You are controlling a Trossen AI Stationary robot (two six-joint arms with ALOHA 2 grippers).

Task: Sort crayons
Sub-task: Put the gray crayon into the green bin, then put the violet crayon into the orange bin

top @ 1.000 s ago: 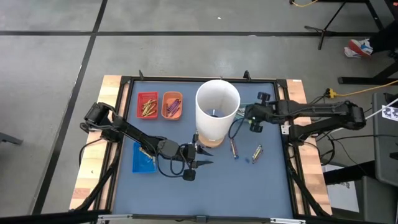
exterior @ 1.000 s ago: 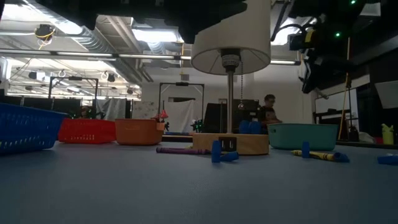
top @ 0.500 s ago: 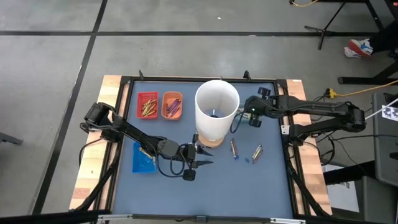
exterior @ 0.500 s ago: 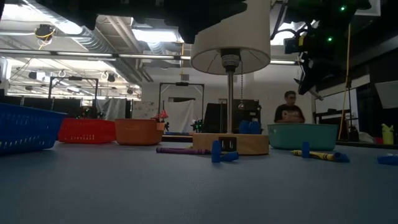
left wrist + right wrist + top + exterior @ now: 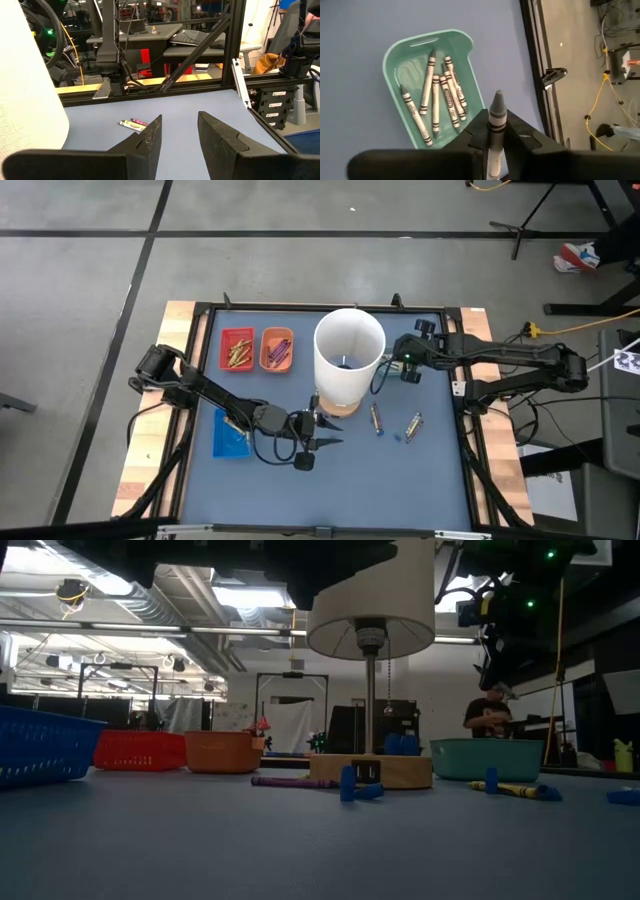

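Crayons lay sorted in small plastic trays: grey ones (image 5: 436, 102) in a teal tray (image 5: 395, 60), others in red (image 5: 237, 350) and orange (image 5: 276, 349) trays. The right gripper (image 5: 495, 131), above the teal tray, pinched a grey crayon (image 5: 496, 127). The left gripper (image 5: 177, 135) hovered open, empty, near the white-shaded lamp (image 5: 349, 360). Loose crayons (image 5: 376, 418) lay on the blue mat (image 5: 400, 480).
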